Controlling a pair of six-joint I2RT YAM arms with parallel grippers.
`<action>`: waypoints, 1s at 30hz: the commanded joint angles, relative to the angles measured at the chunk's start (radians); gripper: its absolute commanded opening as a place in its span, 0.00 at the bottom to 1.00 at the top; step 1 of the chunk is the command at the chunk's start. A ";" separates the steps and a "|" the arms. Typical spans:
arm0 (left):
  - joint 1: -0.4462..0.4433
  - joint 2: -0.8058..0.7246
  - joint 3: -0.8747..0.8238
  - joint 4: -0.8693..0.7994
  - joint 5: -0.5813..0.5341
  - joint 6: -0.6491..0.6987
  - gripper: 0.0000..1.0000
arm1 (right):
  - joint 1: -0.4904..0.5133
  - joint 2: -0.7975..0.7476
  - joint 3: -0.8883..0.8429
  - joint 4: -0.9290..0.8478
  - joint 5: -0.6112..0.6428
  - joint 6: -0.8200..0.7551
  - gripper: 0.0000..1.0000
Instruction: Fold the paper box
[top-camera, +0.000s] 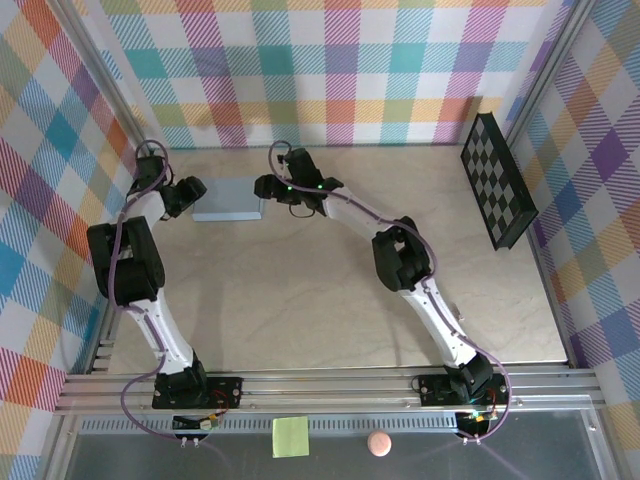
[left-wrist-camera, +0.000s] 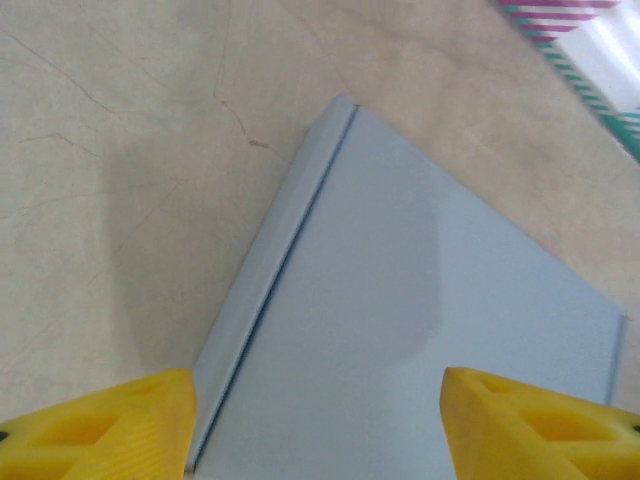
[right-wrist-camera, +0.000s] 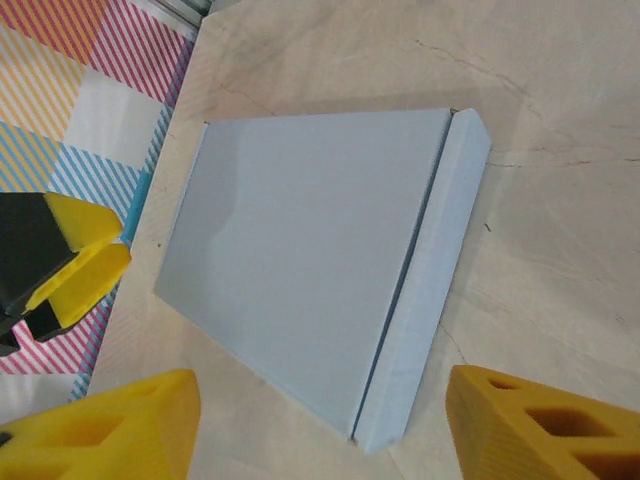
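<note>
paper box (right-wrist-camera: 300, 250) matt smooth cardboard; table (top-camera: 330, 300) smooth veined stone-look

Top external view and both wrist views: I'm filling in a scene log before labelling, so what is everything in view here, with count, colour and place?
paper box: one, pale grey-blue, flat on the table's far left part, between the two grippers
checkerboard panel: one, black, leaning at the right wall
sticky note: one, yellow-green, at the near edge, bottom of the top view
small round thing: one, pink, right of the sticky note
table: one, beige marbled, inside the walls
walls: three, multicoloured plaid, left, far and right
left gripper: one, black with yellow fingers, open, at the box's left end
right gripper: one, black with yellow fingers, open, at the box's right end
</note>
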 joint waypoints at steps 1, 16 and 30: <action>-0.008 -0.109 -0.066 0.006 -0.010 0.011 0.74 | -0.022 -0.143 -0.090 -0.029 -0.037 -0.072 0.74; -0.191 -0.372 -0.466 0.177 -0.186 0.084 1.00 | -0.170 -0.728 -0.857 -0.042 0.146 -0.377 0.99; -0.268 -0.552 -0.765 0.390 -0.382 0.275 1.00 | -0.406 -1.145 -1.615 0.358 0.471 -0.816 0.99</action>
